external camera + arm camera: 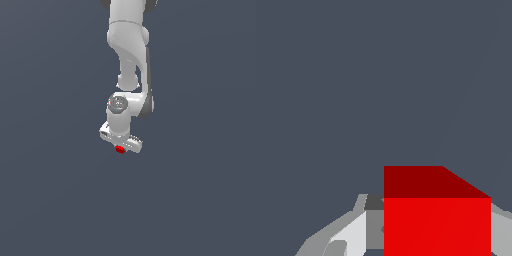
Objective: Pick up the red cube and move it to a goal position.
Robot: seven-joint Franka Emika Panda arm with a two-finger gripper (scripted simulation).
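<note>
The red cube [120, 149] is tiny and bright red. In the exterior view it peeks out just under the white hand of my gripper [120, 146], near the middle of the picture. In the wrist view the red cube [437, 220] fills the space between my two fingers [351, 235], which press against its sides. The gripper [431, 240] is shut on the cube. The fingertips are hidden behind the hand in the exterior view.
The white arm [129, 45] reaches down from the top of the exterior view. The ground [50, 190] is a plain dark grey-blue surface with no other objects showing.
</note>
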